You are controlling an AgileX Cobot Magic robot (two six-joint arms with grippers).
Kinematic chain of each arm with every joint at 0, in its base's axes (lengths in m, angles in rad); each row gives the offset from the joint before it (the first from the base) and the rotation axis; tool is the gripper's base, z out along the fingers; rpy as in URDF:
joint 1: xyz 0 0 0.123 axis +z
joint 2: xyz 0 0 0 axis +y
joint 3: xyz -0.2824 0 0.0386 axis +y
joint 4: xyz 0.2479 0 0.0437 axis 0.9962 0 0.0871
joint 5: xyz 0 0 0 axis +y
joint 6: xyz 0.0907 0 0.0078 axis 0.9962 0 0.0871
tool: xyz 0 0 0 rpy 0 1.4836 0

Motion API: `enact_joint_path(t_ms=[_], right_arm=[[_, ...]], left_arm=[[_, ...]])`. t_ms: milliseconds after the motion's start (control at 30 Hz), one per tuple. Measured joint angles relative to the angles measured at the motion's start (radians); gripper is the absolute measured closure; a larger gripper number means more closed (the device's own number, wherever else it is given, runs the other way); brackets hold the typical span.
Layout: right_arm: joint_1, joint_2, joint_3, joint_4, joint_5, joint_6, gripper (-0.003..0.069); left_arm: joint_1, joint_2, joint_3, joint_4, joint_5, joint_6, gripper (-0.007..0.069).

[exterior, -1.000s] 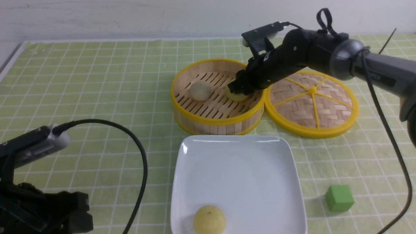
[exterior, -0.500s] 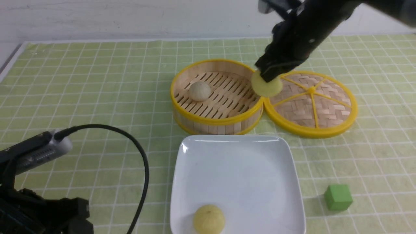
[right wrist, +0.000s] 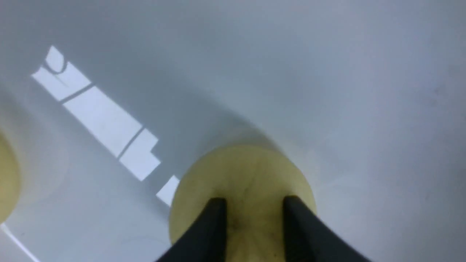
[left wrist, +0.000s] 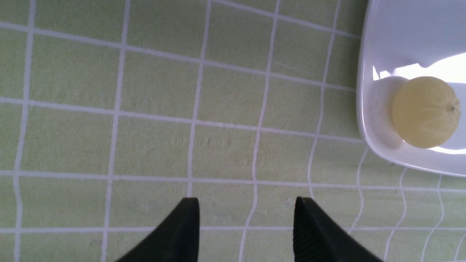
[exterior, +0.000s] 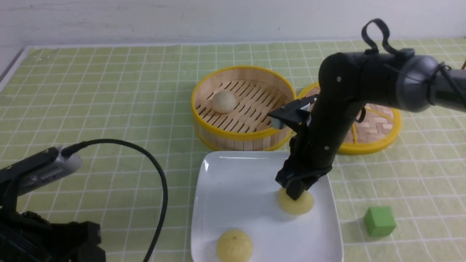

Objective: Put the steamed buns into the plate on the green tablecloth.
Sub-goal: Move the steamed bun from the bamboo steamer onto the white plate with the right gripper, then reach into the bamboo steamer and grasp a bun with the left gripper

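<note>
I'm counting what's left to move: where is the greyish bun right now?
In the front view, the greyish bun lies inside the bamboo steamer, on its left side, beyond the plate.

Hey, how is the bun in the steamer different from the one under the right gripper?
The steamer bun is greyish-beige; the bun under the right gripper is pale yellow. The steamer bun sits alone in the bamboo steamer; the other lies on the white plate, directly beneath that gripper. Both are small round domes.

Two yellow buns (exterior: pixel 296 206) (exterior: pixel 234 246), one beige bun (exterior: pixel 223 101), one plate (exterior: pixel 240 182), one steamer (exterior: pixel 240 137), one lid (exterior: pixel 375 140), one cube (exterior: pixel 379 221).
</note>
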Motion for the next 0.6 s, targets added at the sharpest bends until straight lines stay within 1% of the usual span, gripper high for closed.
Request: enact_joint_path(t_ms=[33,67,100,133,200,233,267,300,333,367,400,467,500,533,567,600], right_arm=[[0.000,0.001,0.000,-0.002,-0.005,0.016,0.0335],[0.000,0.001,0.000,-0.006,-0.008,0.039,0.0256],[0.000,0.001,-0.001,-0.005,-0.008,0.044,0.0256],[0.000,0.000,-0.017,-0.032,0.016,0.086,0.0141],[0.000,-0.001,-0.060,-0.093,0.096,0.127,0.0040],[0.000,-0.003,-0.090,-0.131,0.142,0.146,0.0011],[0.000,-0.006,-0.121,-0.174,0.171,0.165,-0.0003],[0.000,-0.007,-0.126,-0.183,0.174,0.173,-0.0004],[0.001,-0.015,-0.144,-0.218,0.182,0.184,-0.0006],[0.001,-0.041,-0.161,-0.288,0.186,0.210,0.0011],[0.001,-0.057,-0.162,-0.305,0.188,0.218,0.0029],[0.001,-0.105,-0.157,-0.332,0.198,0.224,0.0097],[0.000,-0.139,-0.144,-0.337,0.198,0.224,0.0149],[0.000,-0.187,-0.120,-0.337,0.198,0.227,0.0223],[0.000,-0.225,-0.098,-0.335,0.198,0.229,0.0279],[0.000,-0.288,-0.051,-0.325,0.201,0.235,0.0382]], left_arm=[[0.000,0.000,0.000,0.000,-0.001,0.000,0.0251],[0.000,0.000,0.000,0.000,-0.002,0.000,0.0251],[0.000,0.000,0.000,0.000,-0.002,0.000,0.0251],[0.000,0.000,0.000,0.000,-0.003,-0.001,0.0251],[0.000,0.000,0.000,0.000,-0.004,0.000,0.0251],[0.000,0.000,0.000,0.000,-0.007,0.000,0.0251],[0.000,0.000,0.000,-0.002,-0.008,0.000,0.0251],[0.000,0.000,0.000,-0.002,-0.008,0.000,0.0251],[0.000,0.000,0.000,-0.004,-0.008,0.000,0.0251],[0.000,0.000,0.000,-0.009,-0.005,0.000,0.0251],[0.000,0.000,0.000,-0.009,-0.004,0.000,0.0251],[0.000,0.000,0.000,-0.010,0.000,0.000,0.0251],[0.000,0.000,0.000,-0.011,0.001,0.000,0.0256],[0.000,0.000,0.000,-0.013,0.003,0.000,0.0269],[0.000,0.000,-0.001,-0.013,0.007,-0.001,0.0284],[0.000,0.002,-0.002,-0.012,0.024,-0.004,0.0317]])
